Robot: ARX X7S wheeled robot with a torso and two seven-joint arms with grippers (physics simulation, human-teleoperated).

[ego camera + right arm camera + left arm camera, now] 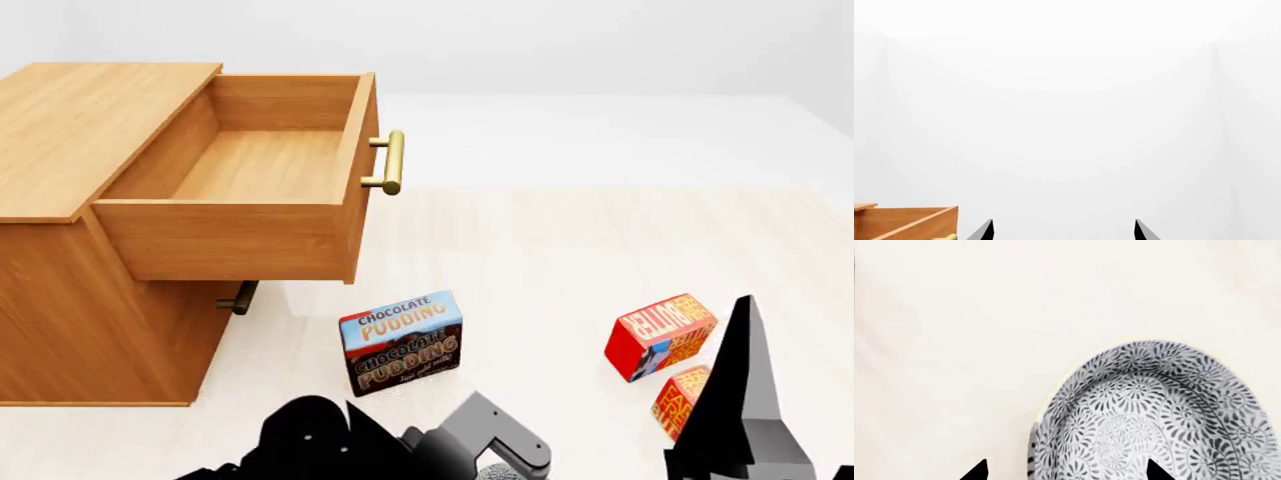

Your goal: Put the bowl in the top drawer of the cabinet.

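Grey-and-white patterned bowl (1161,415) sits on the pale floor under your left gripper (1067,471), jaws spread wide with one tip over the interior and the other outside the rim, gripping nothing. Your right gripper (1064,230) is also spread and empty. Top drawer (254,190) of the cabinet (80,300) stands pulled out, with the pudding box (400,342) in front.

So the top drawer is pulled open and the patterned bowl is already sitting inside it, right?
Not quite. The top drawer is pulled open, but the head view shows it empty. The bowl is outside it, on the pale floor under the left gripper, as the left wrist view shows.
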